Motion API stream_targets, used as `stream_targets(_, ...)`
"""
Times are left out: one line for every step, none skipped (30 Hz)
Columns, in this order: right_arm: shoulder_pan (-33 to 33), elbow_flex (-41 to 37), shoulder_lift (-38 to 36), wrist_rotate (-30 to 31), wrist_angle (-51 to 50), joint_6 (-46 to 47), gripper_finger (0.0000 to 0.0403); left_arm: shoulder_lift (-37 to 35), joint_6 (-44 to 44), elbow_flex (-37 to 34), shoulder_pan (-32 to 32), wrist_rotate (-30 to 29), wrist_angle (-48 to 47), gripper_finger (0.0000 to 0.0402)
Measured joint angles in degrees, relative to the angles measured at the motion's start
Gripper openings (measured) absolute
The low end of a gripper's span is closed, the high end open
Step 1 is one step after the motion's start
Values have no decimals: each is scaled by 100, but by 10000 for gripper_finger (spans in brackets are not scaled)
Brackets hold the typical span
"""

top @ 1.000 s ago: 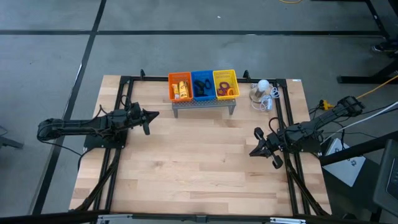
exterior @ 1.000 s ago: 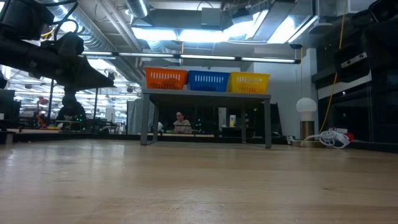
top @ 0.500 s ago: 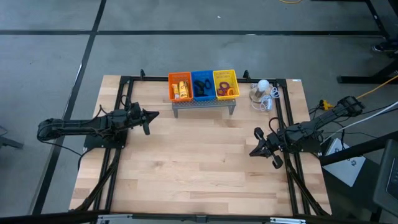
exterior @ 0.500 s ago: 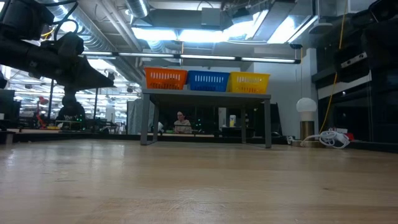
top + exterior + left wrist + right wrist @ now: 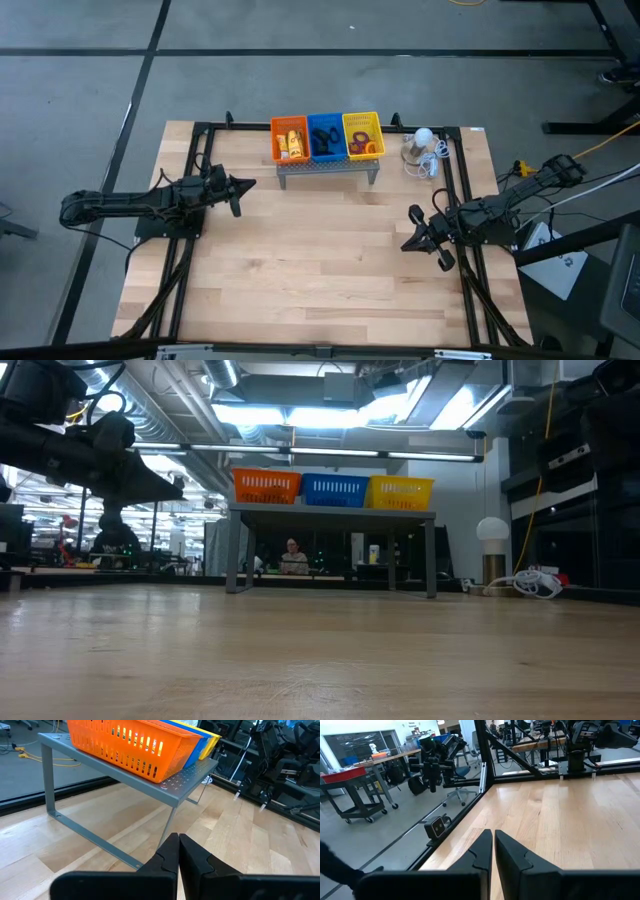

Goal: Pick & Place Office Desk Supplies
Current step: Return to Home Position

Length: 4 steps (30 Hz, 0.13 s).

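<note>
Left tool (image 5: 177, 837) is pinched closed near the shelf (image 5: 192, 774); right tool (image 5: 493, 833) closed too, over the worktop (image 5: 320, 270).

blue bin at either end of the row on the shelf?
No, the blue bin sits in the middle of the shelf, between the orange bin and the yellow bin.

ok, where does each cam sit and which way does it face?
High: above, straight down on the table; left gripper and right gripper both show.
Low: table height, level toward the shelf; left arm upper left.
Left wrist: faces shelf and orange bin; own shut fingers in foreground.
Right wrist: faces past table edge into room; own shut fingers in foreground.
Shared: high, low, left wrist see the shelf.
</note>
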Motion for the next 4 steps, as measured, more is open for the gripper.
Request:
stream_targets(1,0,1,0,0,0,23,1,1,-2,0,0,1,6)
stream_targets(-1,0,1,0,0,0,23,1,0,0,-2,0,2,6)
stream_targets(-1,0,1,0,0,0,23,1,2,0,0,0,2,6)
stream_targets(1,0,1,0,0,1,23,0,-1,-2,-1,0,1,6)
